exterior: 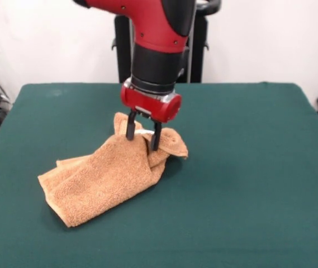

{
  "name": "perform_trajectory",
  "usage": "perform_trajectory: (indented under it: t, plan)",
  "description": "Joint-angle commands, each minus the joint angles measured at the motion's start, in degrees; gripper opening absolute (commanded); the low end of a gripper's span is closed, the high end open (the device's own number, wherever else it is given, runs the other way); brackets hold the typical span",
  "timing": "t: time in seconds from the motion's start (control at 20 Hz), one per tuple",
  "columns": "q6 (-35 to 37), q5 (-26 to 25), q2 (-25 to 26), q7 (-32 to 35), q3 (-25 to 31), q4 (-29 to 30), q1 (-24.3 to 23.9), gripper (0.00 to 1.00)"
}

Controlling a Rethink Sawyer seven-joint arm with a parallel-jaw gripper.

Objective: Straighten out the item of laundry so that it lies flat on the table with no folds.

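Orange-tan terry cloth, fluffy and rumpled: the towel (105,178) lies folded over itself near the middle of the dark green felt table (248,184), its far end lifted into a peak. Sawyer's black-fingered gripper (143,142), below a red wrist, is open around that raised fold beside a small white tag (144,132).

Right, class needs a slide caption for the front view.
Sawyer gripper open around the raised end of a rumpled towel on the green table.
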Motion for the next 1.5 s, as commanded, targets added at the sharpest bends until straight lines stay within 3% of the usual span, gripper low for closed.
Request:
perform_trajectory:
  t: [0.05, 0.3, 0.6, 0.9, 1.1, 1.25, 1.5]
  plan:
    - [13.6, -1.3, 1.3, -10.1, 18.1, 1.4, -8.1, 1.00]
    - [20.6, -0.2, 5.1, -12.4, 25.6, 1.7, -14.2, 1.00]
    - [26.5, -0.4, 4.9, -6.8, 23.2, 0.7, -12.9, 1.00]
    - [25.1, -0.4, 5.2, -3.6, 23.1, 1.5, -12.2, 1.00]
    - [15.0, -8.2, 2.7, 4.5, 10.8, -1.9, -1.6, 1.00]
    - [8.3, -10.5, 4.2, 9.5, 4.9, -3.7, 3.6, 1.00]
    - [0.6, -9.3, 8.7, 15.0, -3.4, -6.5, 10.8, 1.00]
